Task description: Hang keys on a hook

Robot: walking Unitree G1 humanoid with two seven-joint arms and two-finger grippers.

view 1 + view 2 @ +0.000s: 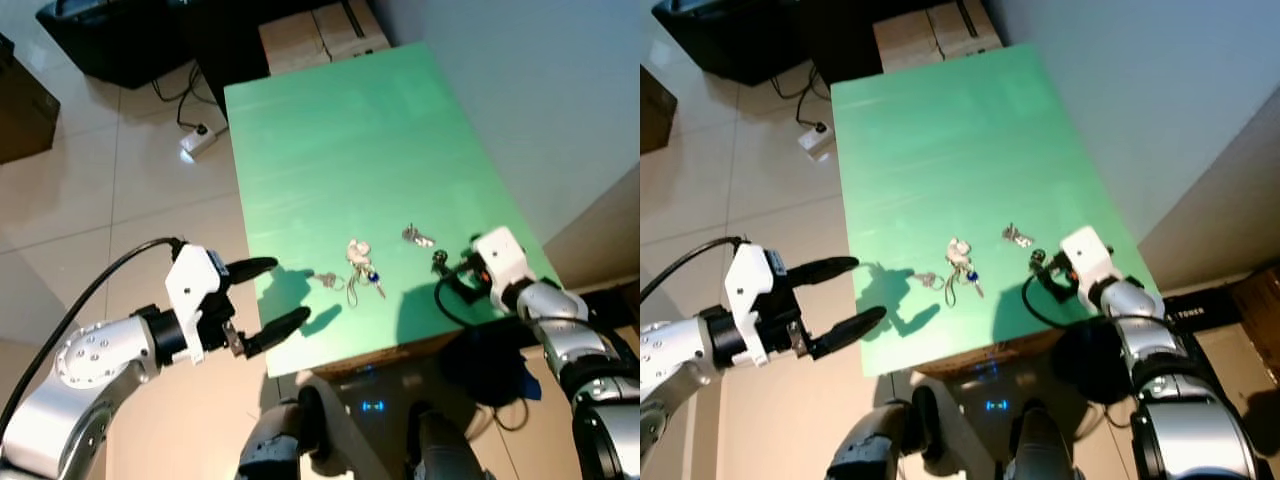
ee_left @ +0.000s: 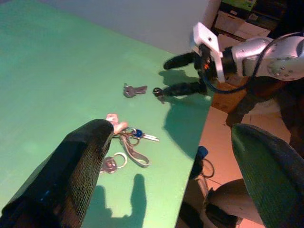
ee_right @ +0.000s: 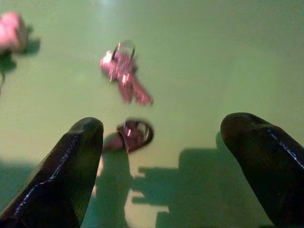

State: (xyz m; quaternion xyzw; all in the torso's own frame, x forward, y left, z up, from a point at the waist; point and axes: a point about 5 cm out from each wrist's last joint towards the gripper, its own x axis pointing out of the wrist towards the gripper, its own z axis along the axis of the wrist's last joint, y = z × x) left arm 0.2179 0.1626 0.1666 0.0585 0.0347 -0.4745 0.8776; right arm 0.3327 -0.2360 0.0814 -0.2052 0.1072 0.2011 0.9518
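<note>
Looking down, you saw a green table (image 1: 330, 130) on pale floor tiles (image 1: 110, 200) beside a wall. Your left gripper (image 1: 272, 292), fingers apart, hovered off its edge. The key bunch (image 1: 360, 266) lay ahead of those fingers. Your right gripper (image 3: 161, 156), fingers apart, straddled a small ring (image 3: 135, 134), with a small pair of keys just beyond.

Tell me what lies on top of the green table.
On the green table lie a key bunch with a strap, a small pair of keys and a dark ring piece near the open right gripper. No hook can be seen.
</note>
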